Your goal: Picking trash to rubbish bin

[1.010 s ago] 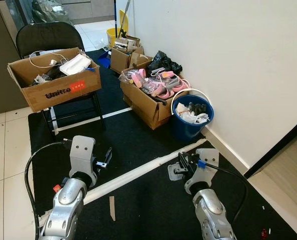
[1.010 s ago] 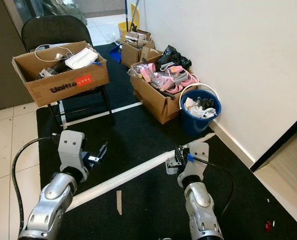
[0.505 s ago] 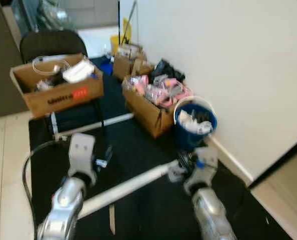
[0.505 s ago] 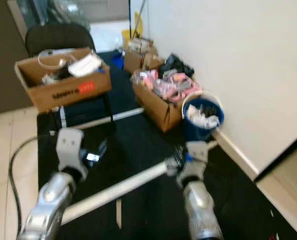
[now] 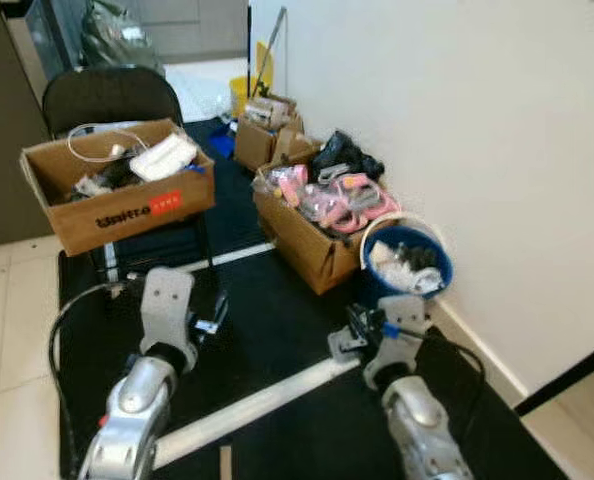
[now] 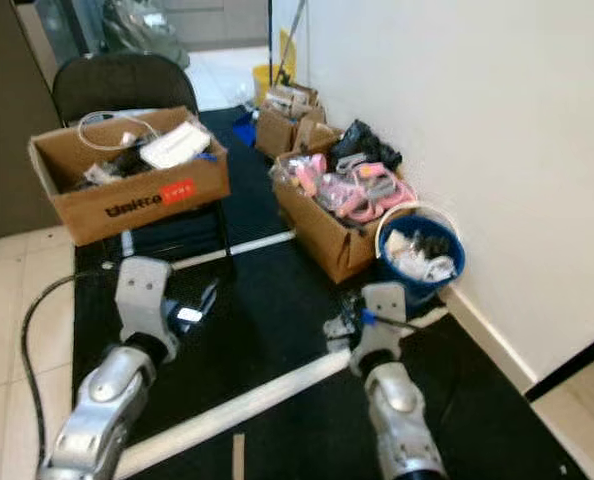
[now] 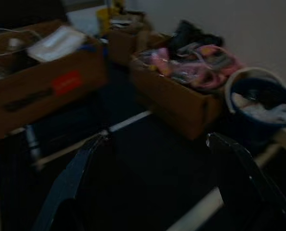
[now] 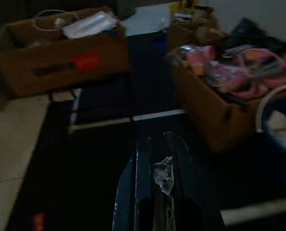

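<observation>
right gripper [image 8: 163, 166] is clenched on a small scrap of trash [image 8: 163, 174], a crumpled whitish bit of film or paper pinched between the two black fingers, seen best in the right wrist view. looks v. light and soft, no stiffness; it'll crush and not crack, but thin stuff like that can slide out or cling to the pads on release. current hold is across the middle of the wad, prob the best spot, since the edges would just tear or fold away.

blue rubbish bin [image 5: 407, 262] stands ahead of the right gripper and a bit to its right, against the white wall [image 5: 477, 130], already part full of white and dark rubbish. just beside the bin, ahead of the gripper, is a cardboard box w/ pink items [image 5: 322, 215]. white strip [image 5: 267, 400] lies on the black mat under both grippers.

left gripper [image 7: 157, 183] is released, fingers spread wide, nothing between them, hovering over the mat. box on a chair [image 5: 117, 185] is ahead of it.
</observation>
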